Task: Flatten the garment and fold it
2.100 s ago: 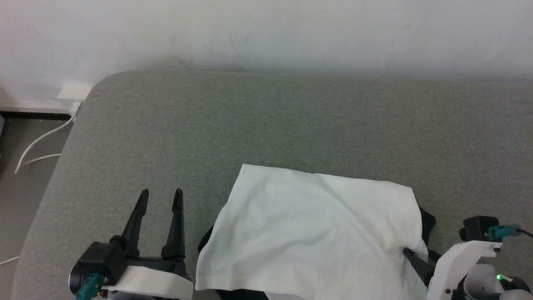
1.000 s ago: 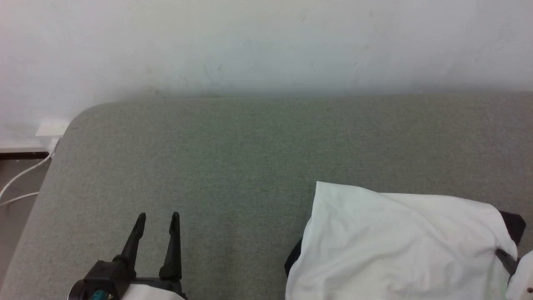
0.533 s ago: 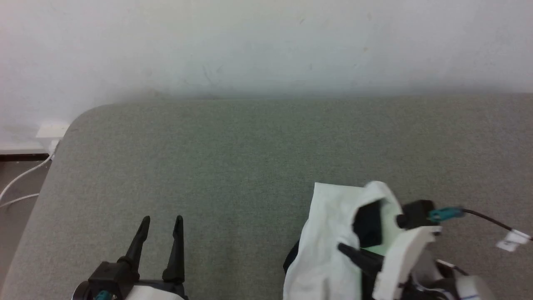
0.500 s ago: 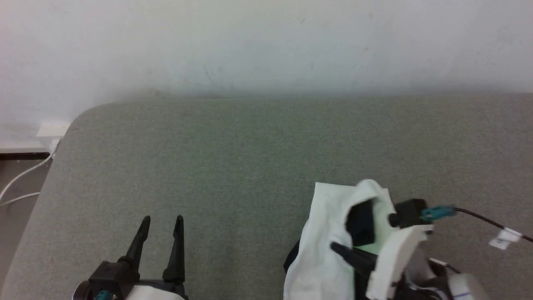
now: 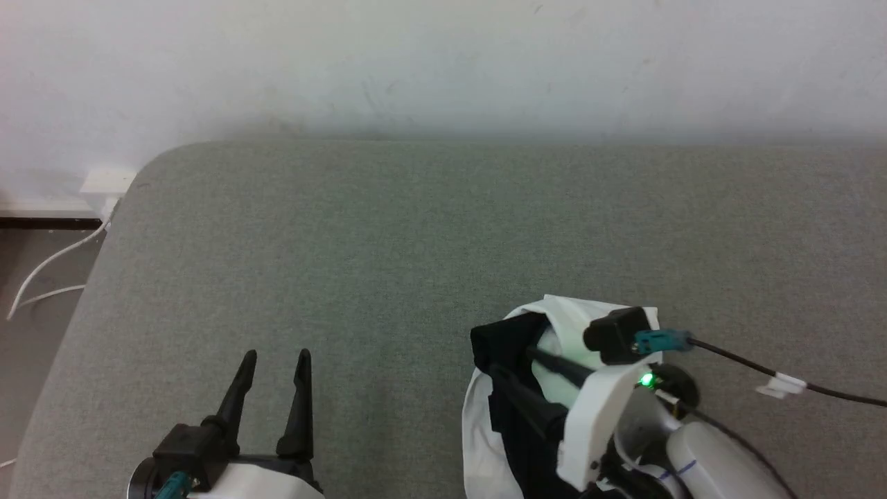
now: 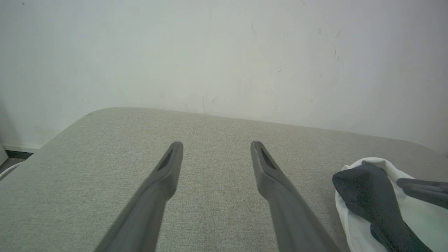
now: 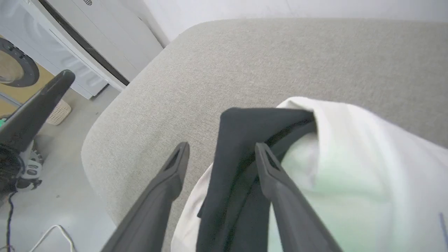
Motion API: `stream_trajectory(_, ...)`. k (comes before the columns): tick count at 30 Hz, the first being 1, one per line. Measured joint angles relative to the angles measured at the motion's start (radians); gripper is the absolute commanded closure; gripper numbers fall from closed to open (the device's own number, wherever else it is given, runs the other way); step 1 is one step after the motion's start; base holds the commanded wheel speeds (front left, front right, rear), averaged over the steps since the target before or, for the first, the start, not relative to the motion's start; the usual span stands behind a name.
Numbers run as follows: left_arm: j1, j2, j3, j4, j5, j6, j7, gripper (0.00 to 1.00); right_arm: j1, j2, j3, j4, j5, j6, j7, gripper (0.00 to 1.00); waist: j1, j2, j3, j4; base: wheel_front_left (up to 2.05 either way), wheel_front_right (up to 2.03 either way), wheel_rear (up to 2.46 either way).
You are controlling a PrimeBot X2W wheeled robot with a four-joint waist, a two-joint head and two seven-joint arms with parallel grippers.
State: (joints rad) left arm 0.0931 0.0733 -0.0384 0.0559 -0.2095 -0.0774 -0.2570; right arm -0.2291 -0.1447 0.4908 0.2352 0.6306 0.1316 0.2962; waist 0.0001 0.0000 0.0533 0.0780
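Item: garment point(image 5: 478, 424), 4 o'clock on worktop point(image 5: 388, 229). A second ago spread flat, white; now folded over, black sleeve point(image 7: 245, 133) uppermost. My right tool point(image 5: 513, 362), wide, straddles that sleeve. My left tool point(image 5: 276, 355), wide, idle at 7 o'clock. Folding, I judge, is under way

The room looks like the laundry corner of a home, or a test room fitted out as one. A padded table point(image 5: 346, 229) covered in grey cloth stands against a scuffed white wall point(image 5: 443, 62). Beyond the padded table's rounded corner, on a grey floor point(image 7: 63, 175), are white cabinets point(image 7: 87, 38), a round door point(image 7: 14, 66) like a washing machine's, a pale basket point(image 7: 59, 112), a wall socket point(image 5: 105, 181) and loose white cables point(image 5: 48, 260). A shirt point(image 5: 478, 436) lies on the padded table.
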Motion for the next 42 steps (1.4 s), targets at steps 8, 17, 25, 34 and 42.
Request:
stream_trajectory(8,0.000,-0.006,0.025,-0.003,0.000,0.005,0.000,0.00,0.040,-0.095,-0.114,-0.179,-0.237,0.000,-0.204,0.00,0.0000,0.0000,0.001,-0.020,0.00,0.00,0.00)
stream_trajectory(17,0.000,-0.014,0.045,-0.025,0.000,0.030,0.000,0.00,0.221,-0.076,-0.523,-0.272,-0.267,0.000,-0.234,0.00,-0.0001,0.0000,-0.010,-0.039,0.00,0.00,0.00)
stream_trajectory(25,0.000,-0.014,0.062,-0.030,0.028,0.032,0.000,0.00,0.304,-0.077,-0.698,-0.203,-0.173,0.000,-0.124,0.00,-0.0001,0.0000,-0.013,-0.034,0.00,0.00,0.00)
stream_trajectory(34,0.000,-0.015,0.065,-0.033,0.035,0.031,0.000,0.00,0.298,-0.056,-0.638,-0.032,0.078,0.000,0.249,0.00,-0.0001,0.0000,-0.019,-0.014,0.00,0.00,0.00)
stream_trajectory(42,-0.001,-0.016,0.055,-0.033,0.035,0.029,0.000,0.00,0.192,0.013,-0.575,0.034,0.211,0.000,0.365,0.00,-0.0001,0.0000,-0.008,0.015,0.00,0.00,0.00)
